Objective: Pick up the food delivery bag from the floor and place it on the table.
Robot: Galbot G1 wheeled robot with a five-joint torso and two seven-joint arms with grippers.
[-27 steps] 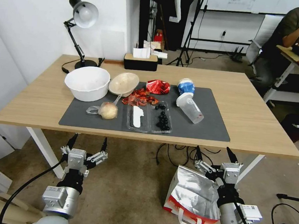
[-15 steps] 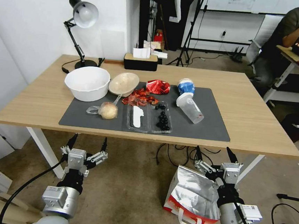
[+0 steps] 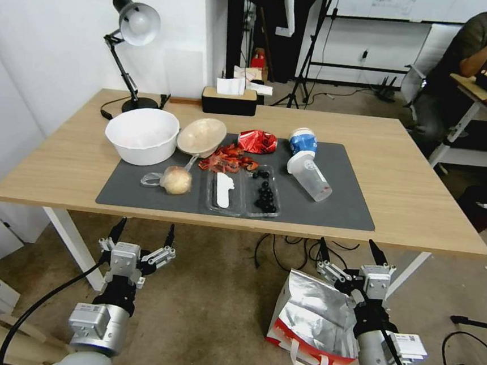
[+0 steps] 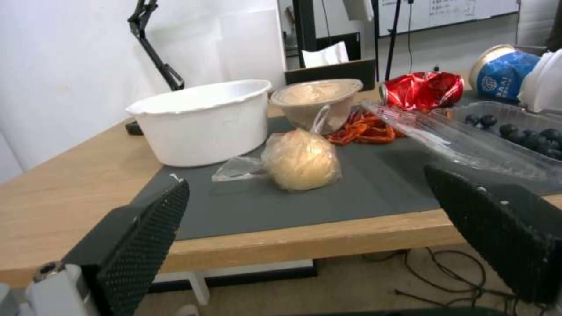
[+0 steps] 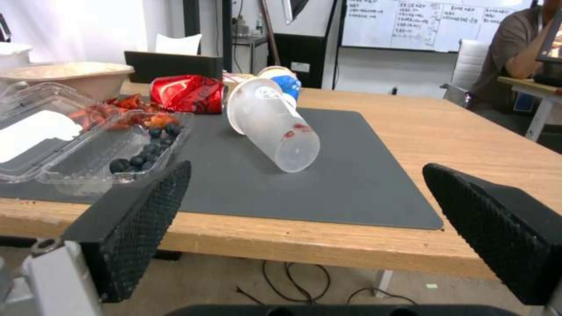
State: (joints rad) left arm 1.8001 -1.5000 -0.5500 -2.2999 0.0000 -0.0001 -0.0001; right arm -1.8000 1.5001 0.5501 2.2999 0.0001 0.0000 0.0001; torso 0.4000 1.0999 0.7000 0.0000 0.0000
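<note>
The food delivery bag [image 3: 313, 322] sits on the floor [image 3: 215, 310] just in front of the table [image 3: 418, 203], near its right leg, with its silver foil mouth gaping upward, the red band along its base and a white strap handle trailing at the near side. The right gripper [image 3: 350, 250] hovers above the bag's far top edge, its arm reaching forward from the lower right, the wrist level and the jaws spread wide with the fingertips pointing toward the table's near edge. I cannot tell whether the gripper body touches the foil rim; the fingertips are clear of it. In the right wrist view the right gripper [image 5: 304, 219] frames the table's edge, and both ribbed pads stand far apart with nothing between them.

The left gripper [image 3: 144, 230] is held in a matching pose over bare floor on the other side, well apart from the bag, its arm stretched forward and its jaws also wide open and empty.

On the table's dark grey mat [image 3: 343, 208] lie a white bowl [image 3: 142, 135], a clear tray [image 3: 244, 191] of dark berries, a crushed red drink can [image 3: 257, 141] and a tipped plastic cup [image 3: 310, 176].
</note>
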